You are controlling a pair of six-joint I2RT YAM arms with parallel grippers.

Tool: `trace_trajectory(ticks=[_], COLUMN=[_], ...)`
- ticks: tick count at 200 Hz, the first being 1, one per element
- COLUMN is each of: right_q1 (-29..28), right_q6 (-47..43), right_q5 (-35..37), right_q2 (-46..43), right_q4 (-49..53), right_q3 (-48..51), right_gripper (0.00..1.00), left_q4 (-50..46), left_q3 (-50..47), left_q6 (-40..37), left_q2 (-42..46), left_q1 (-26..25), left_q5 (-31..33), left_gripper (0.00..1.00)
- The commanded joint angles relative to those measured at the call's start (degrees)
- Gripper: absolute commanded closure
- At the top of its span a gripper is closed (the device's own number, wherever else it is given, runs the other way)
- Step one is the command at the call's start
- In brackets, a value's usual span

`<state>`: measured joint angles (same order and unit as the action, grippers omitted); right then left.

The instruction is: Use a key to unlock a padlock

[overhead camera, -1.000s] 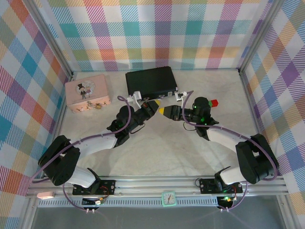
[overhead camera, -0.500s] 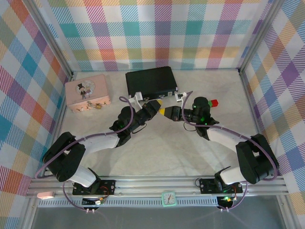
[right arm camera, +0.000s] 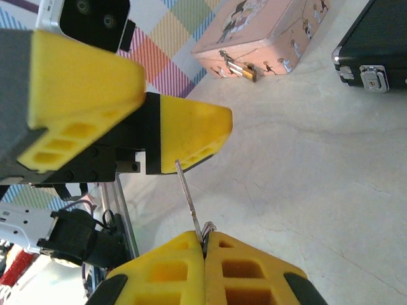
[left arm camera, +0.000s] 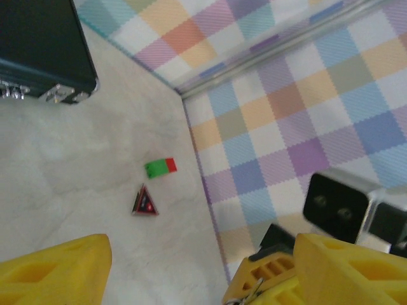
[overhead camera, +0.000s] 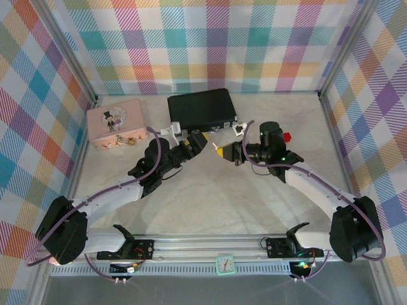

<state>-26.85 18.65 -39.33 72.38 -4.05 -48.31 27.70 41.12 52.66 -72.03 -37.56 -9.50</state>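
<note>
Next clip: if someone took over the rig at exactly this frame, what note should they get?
Left tool: open, mid-table, facing the right one.
Right tool: shut on the key, with the blade tip close to one left finger.
Padlock: hanging at the front clasp of the pink box, far left of the table, away from both tools.
Done: key picked up.
Left: maybe a handover to the left tool, then bring the key to the padlock, insert, turn, free the shackle.

pink box (overhead camera: 116, 124) back-left | black case (overhead camera: 201, 107) back-centre | green-red block (left arm camera: 160, 168)
</note>
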Motion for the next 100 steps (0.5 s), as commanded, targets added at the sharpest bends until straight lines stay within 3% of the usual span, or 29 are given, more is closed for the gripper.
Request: trace_trajectory(ticks=[1, 50, 100], right_q1=[-0.01, 1.5, 2.06], right_q6=[-4.95, -4.53, -3.07], right_q5=[-2.29, -7.62, -9.96], right_q2=[-0.71, 0.68, 2.39], right_q4=[6.11, 8.84, 8.51], right_q3=[-2.49, -5.6, -5.96], right_gripper=[1.0, 1.0, 1.0], left_q4=[1.17, 3.56, 7.83], left_q3=[1.85, 4.23, 5.61], left_q6=[-3.52, -7.08, -5.08], left_q2=[-0.71, -2.94, -6.91], left_q1=[0.56, 0.56, 0.6], left_q5=[-5.76, -12.32, -16.69], left_gripper=[0.26, 0.28, 0.45])
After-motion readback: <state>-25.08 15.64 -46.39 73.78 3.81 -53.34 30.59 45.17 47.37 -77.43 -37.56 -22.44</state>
